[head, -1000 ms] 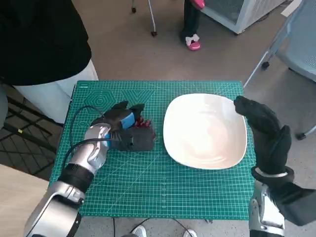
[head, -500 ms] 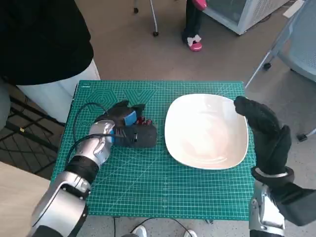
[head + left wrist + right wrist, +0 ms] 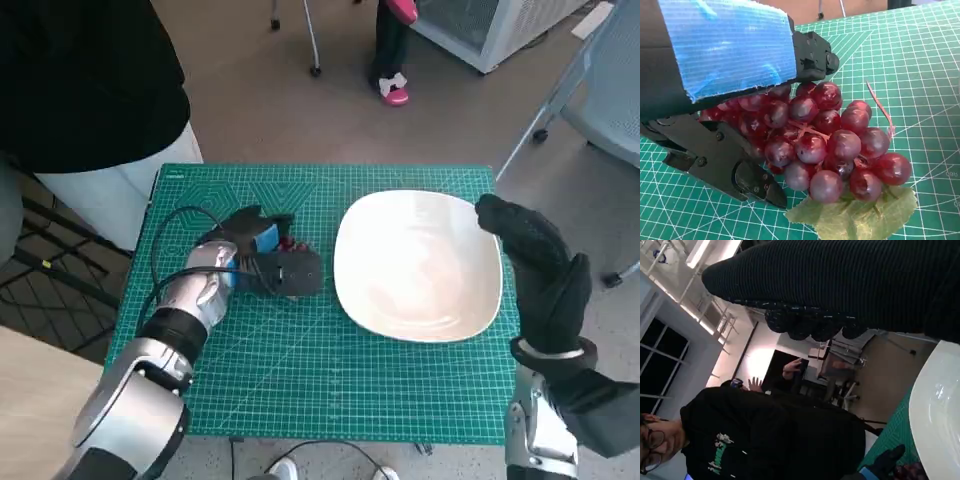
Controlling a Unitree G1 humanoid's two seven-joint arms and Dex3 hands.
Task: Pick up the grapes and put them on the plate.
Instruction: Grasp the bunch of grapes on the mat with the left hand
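Even, soft daylight fills the head view, and the green gridded cutting mat (image 3: 330, 370) on the surface is sharply drawn. The wide white ceramic plate (image 3: 420, 265) shows only a faint sheen and casts almost no shadow on the mat. Straight lines stay nearly straight toward the picture's edges. In the left wrist view the bunch of dark red grapes (image 3: 832, 145) is crisp, each berry with small highlights. The right wrist view is backlit: bright ceiling strip lights (image 3: 700, 252) glare, and the black knitted right hand (image 3: 840, 285) is nearly silhouetted.

Green gridded cutting mat (image 3: 330, 385) over the small table. Beyond it, pink shoe (image 3: 392, 88), grey wheeled chair (image 3: 600, 95). Close by, person in black top (image 3: 765, 440).
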